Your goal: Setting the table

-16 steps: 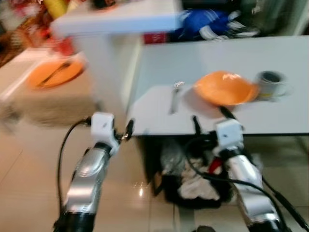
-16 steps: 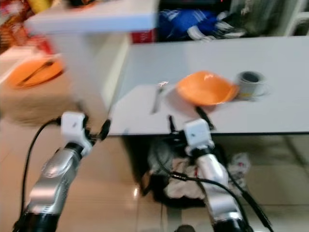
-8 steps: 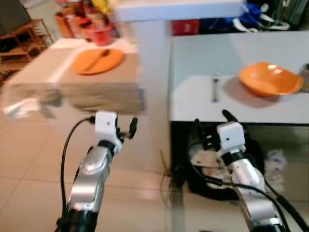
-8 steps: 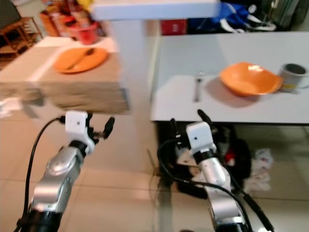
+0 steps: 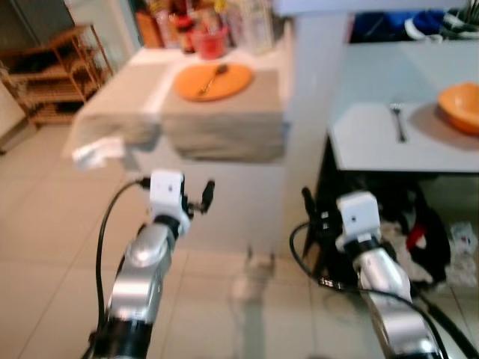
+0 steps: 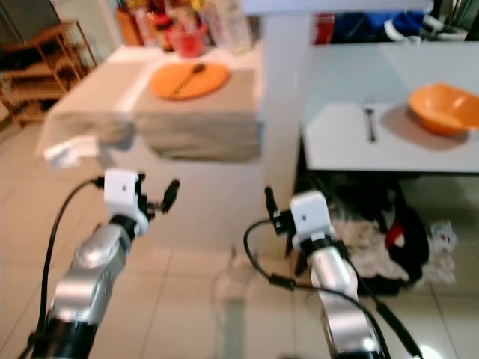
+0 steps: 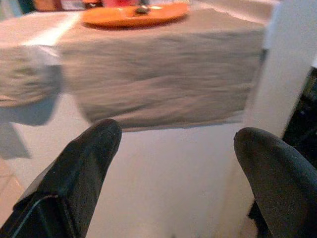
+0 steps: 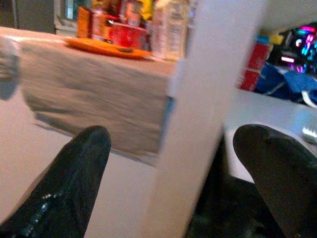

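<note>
An orange plate (image 5: 212, 81) with a spoon (image 5: 209, 77) on it lies on a counter draped with beige cloth (image 5: 224, 123), ahead and slightly left. At the right, a grey table (image 5: 374, 142) holds a fork (image 5: 397, 122) and an orange bowl (image 5: 461, 107), cut by the frame edge. My left gripper (image 5: 203, 196) is held out low in front of the counter, open and empty. My right gripper (image 5: 314, 206) is open and empty too, near the table's front corner. The left wrist view looks between its black fingers (image 7: 84, 163) at the cloth and plate (image 7: 133, 14).
A white pillar (image 5: 318, 90) stands between counter and table. Bottles and a red container (image 5: 209, 37) crowd the counter's back. A wooden shelf (image 5: 52, 75) stands at the far left. Dark bags and rags (image 5: 426, 232) lie under the table. Tiled floor (image 5: 60, 247) spreads below my arms.
The camera has swung left: the counter with the plate is now ahead, and the table with the bowl has slid to the right edge. Both arms keep the same pose.
</note>
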### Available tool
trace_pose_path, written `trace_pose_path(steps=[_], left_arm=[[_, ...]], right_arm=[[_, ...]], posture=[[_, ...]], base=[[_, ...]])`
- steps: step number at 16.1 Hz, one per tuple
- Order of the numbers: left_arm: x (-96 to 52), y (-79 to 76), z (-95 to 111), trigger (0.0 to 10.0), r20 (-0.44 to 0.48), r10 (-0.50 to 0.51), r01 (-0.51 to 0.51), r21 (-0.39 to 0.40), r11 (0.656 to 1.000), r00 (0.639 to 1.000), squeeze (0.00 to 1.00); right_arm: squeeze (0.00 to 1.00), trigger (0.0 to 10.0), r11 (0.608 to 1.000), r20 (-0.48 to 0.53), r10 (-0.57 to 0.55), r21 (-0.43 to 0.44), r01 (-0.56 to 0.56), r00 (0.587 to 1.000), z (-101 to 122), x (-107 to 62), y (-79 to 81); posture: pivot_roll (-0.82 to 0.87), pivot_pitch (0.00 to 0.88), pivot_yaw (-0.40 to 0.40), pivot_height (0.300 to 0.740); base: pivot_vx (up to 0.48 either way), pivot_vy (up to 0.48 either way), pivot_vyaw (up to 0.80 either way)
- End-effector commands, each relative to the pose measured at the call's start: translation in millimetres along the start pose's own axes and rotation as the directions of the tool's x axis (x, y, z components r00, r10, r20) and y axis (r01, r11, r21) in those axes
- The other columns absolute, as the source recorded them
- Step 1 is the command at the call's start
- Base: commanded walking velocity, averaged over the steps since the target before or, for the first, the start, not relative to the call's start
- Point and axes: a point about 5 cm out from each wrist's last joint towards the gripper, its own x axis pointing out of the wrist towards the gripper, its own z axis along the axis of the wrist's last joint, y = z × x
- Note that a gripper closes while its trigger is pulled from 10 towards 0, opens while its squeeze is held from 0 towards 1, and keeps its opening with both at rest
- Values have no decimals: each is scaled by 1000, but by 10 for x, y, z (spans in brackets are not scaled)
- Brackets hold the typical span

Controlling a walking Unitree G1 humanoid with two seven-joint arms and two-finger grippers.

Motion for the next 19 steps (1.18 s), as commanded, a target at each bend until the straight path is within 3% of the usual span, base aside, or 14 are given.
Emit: trace_pose_path(steps=[1, 4, 10, 14, 19], left_arm=[[-27, 71, -26, 10000, -14, 23, -22, 31, 999, 1000, 0], [-28, 58, -13, 10000, 0, 21, -21, 31, 999, 1000, 0], [-31, 60, 43, 10000, 40, 27, -30, 59, 998, 999, 0], [-6, 48, 146, 10000, 88, 18, -25, 78, 997, 996, 0], [31, 46, 230, 10000, 114, -4, -7, 98, 995, 994, 0]], right_arm=[[0, 10000, 1000, 29, 24, 13, -24, 999, 73, 47, 69], [0, 10000, 1000, 30, 24, 13, -25, 999, 77, 51, 73], [0, 10000, 1000, 70, 11, 7, -12, 997, 132, 59, 61], [0, 10000, 992, 129, -122, 32, 119, 984, 241, 131, -123], [0, 10000, 991, 115, -133, 44, 129, 984, 214, 133, -117]], posture=[[-154, 0, 99, 736], [-153, 0, 99, 736], [-147, 0, 97, 736], [-143, 0, 89, 736], [-146, 0, 101, 736]], base=[[0, 0, 0], [0, 0, 0], [355, 322, 0], [383, 288, 0], [396, 270, 0]])
